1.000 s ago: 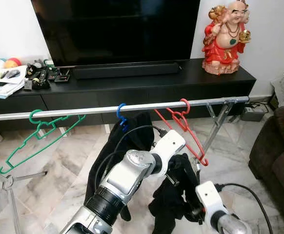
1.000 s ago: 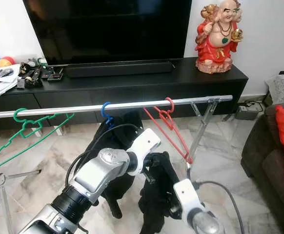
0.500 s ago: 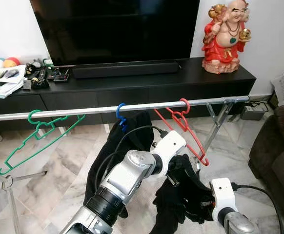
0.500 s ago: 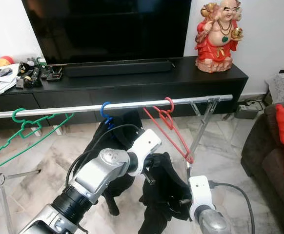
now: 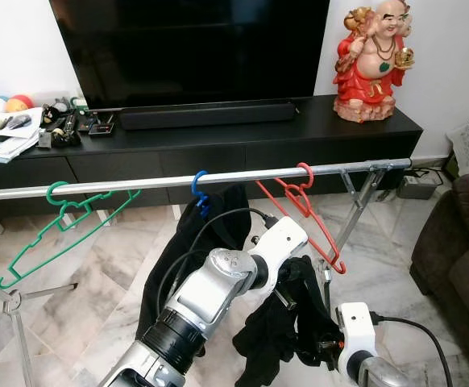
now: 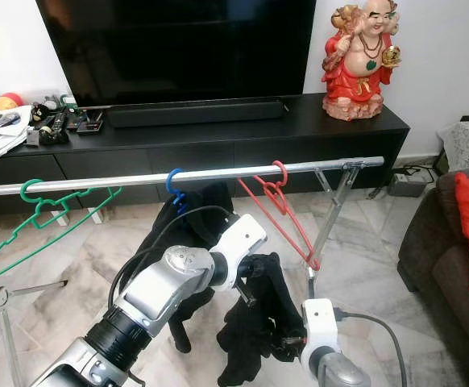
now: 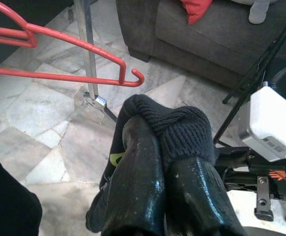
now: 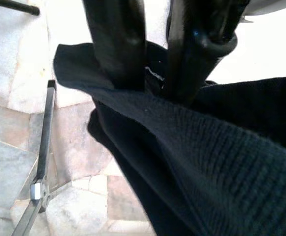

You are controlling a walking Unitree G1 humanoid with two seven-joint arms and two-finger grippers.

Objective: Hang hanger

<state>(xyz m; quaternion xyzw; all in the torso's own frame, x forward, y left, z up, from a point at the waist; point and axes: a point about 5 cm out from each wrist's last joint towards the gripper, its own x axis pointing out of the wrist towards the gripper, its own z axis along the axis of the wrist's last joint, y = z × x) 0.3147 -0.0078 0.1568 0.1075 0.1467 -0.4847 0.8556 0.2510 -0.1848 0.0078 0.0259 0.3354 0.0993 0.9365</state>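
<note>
STEP: garment handling below rail (image 5: 218, 176) | LEFT hand (image 7: 157, 162): clamped on black knit garment (image 5: 279, 330) | RIGHT hand (image 8: 155, 59): pinching same garment | HANGER: red hanger (image 5: 303, 211) hooked on rail, empty, just above garment | NEXT (judged): lift garment toward red hanger, keep both grips.

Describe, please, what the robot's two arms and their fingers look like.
The left arm is glossy silver with a black ribbed collar, a white wrist housing and a looping black cable. The right arm has a white wrist block and a black cable. Both carry long, glossy black fingers.
</note>
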